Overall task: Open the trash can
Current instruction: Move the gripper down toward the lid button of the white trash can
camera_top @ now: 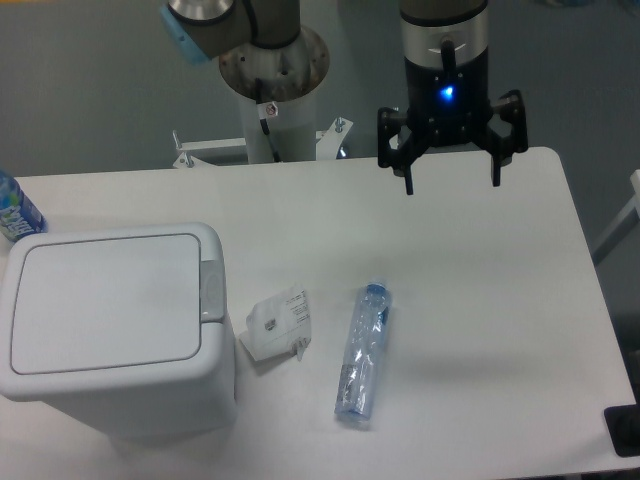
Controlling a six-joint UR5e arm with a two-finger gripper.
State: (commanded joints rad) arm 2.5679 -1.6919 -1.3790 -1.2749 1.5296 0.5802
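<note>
The trash can (110, 325) is a large white boxy bin at the left front of the table, its flat lid shut. Its grey push-button latch (211, 291) sits on the lid's right edge. My gripper (452, 186) hangs open and empty over the far right part of the table, well to the right of and behind the bin, with a blue light lit on its body.
A crushed clear plastic bottle with a blue cap (362, 353) lies right of the bin. A small crumpled white wrapper (275, 324) lies between them. Another bottle (15, 212) stands at the left edge. The arm's base column (272, 70) rises behind the table.
</note>
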